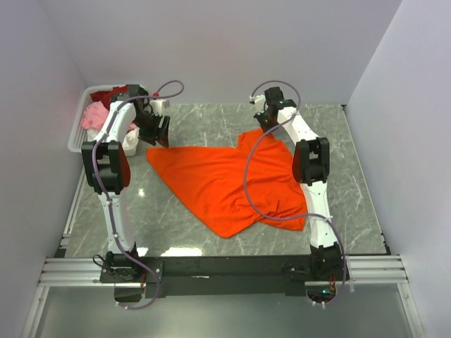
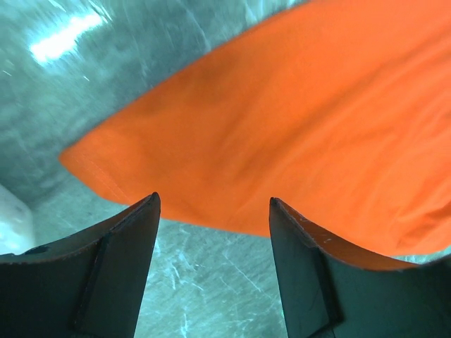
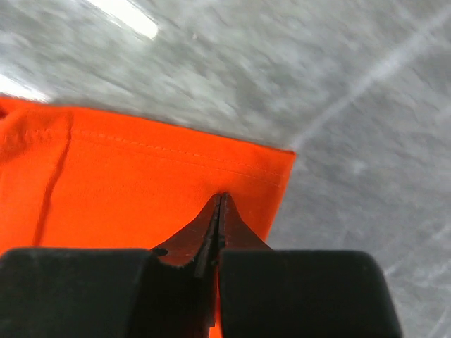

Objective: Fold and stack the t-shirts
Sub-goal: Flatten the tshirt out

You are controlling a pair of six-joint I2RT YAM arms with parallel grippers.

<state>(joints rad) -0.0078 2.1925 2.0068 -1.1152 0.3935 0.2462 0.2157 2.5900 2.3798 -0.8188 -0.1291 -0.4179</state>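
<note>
Orange tee corner in R gripper

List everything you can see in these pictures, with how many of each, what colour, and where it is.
table: one, grey marbled, under everything
orange shirt: one, bright orange, spread across the table's middle
basket: one, white, far left corner
red cloth: one, dark red, far end of the basket
pink cloth: one, pink, in the basket, nearer than the red
left hand: one, black, open, at the shirt's left corner
right hand: one, black, shut on the shirt's far edge
</note>
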